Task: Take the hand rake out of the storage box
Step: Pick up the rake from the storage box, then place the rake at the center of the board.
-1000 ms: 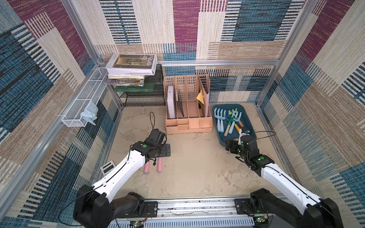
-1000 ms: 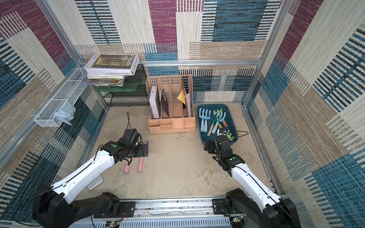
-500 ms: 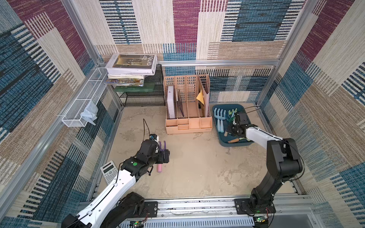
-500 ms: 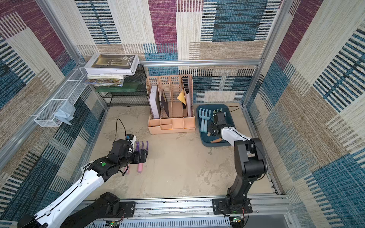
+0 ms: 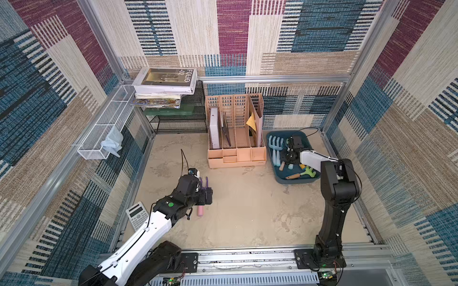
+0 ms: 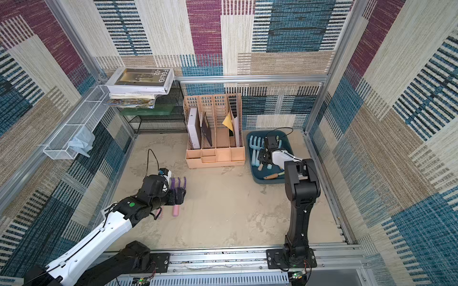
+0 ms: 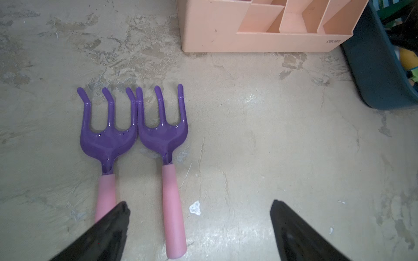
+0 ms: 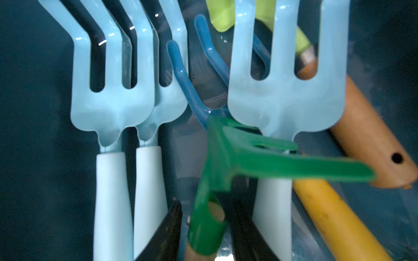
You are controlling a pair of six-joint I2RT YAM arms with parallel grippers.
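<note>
The storage box (image 5: 295,182) (image 6: 269,180), a dark teal tray, sits at the back right with several garden tools in it. My right gripper (image 5: 288,151) (image 6: 266,151) reaches down into it. In the right wrist view the right gripper (image 8: 207,203) is shut on the neck of a green hand rake (image 8: 237,158), which lies tilted across light blue rakes (image 8: 110,101). My left gripper (image 5: 207,195) (image 7: 199,203) hangs open over the table. Two purple rakes with pink handles (image 7: 108,137) (image 7: 162,135) lie on the table beside it and it holds nothing.
A peach file organiser (image 5: 236,153) stands just left of the box. A calculator (image 5: 136,218) lies at the table's left edge. A white wire basket (image 5: 104,128) and stacked books (image 5: 166,81) are at the back left. A wooden handle (image 8: 366,144) and a yellow handle (image 8: 334,217) lie in the box too.
My right arm swung from the table's front into the box and its jaws closed round the green rake's neck. My left arm stayed by the purple rakes, jaws still wide.
</note>
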